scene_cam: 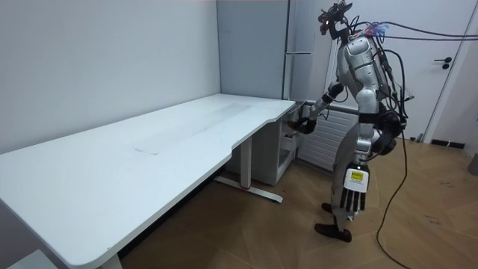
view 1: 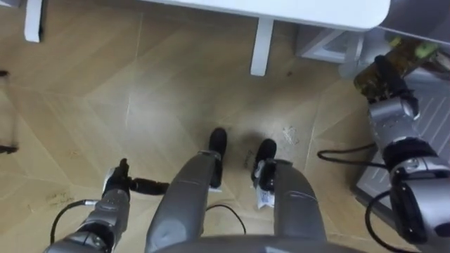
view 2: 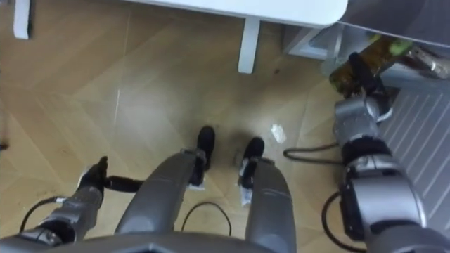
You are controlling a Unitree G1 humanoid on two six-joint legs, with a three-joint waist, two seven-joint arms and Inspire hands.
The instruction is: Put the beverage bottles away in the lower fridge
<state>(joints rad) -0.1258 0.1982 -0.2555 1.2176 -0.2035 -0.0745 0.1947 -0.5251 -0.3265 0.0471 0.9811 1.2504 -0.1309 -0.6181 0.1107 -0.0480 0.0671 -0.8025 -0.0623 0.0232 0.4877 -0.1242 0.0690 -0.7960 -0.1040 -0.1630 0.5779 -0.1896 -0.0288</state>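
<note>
Room view is showing the robot standing off the desk [scene_cam: 149,149] end beside the tall grey fridge [scene_cam: 254,45], its right hand [view 1: 385,88] curling round a drink bottle [view 1: 404,49] and holding it forward, probably for carrying to the lower compartment, while its left hand [view 1: 116,188] is hanging low with relaxed fingers.

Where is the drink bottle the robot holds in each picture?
Left eye view: upper right, bottle in the right hand, right of the white desk.
Right eye view: upper right again, just past the desk's corner.
Room view: middle right, in the right hand at the desk's far end, too small to see clearly.
Shared landmark: the white desk.
</note>
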